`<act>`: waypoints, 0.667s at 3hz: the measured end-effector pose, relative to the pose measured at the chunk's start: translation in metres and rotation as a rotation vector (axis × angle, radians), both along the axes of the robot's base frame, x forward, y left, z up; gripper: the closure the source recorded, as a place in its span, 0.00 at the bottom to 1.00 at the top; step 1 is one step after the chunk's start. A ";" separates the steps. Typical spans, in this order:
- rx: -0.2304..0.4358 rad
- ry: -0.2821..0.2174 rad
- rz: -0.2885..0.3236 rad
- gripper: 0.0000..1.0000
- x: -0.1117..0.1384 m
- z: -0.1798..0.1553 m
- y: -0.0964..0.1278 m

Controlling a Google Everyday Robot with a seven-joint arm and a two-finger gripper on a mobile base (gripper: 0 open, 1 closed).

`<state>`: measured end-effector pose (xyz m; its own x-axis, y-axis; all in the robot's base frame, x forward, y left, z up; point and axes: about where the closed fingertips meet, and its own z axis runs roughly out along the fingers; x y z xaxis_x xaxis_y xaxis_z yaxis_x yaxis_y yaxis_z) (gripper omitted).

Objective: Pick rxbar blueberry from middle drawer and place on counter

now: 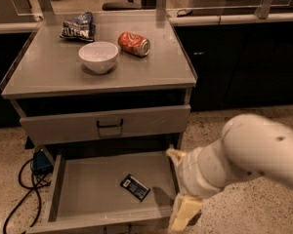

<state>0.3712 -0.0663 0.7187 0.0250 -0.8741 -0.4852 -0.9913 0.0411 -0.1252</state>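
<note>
Camera view showed gripper (180,184), fingers apart, at right wall of middle drawer (90,182); going down there could hit wall & miss rxbar blueberry (135,187)

Nothing cleanly readable anywhere. White block lettering across the chip bag (78,27) at the back of the desk (151,72), too blurred to spell out. White marking on the red can (135,44) lying beside it, no brand legible. Pale label patch on the dark bar (135,187) in the open drawer (88,189), no words made out. Claw (180,189) low at the drawer's front right corner.
</note>
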 end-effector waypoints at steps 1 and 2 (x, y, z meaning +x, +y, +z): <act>0.015 0.056 -0.033 0.00 -0.012 -0.047 -0.003; 0.015 0.055 -0.032 0.00 -0.012 -0.047 -0.003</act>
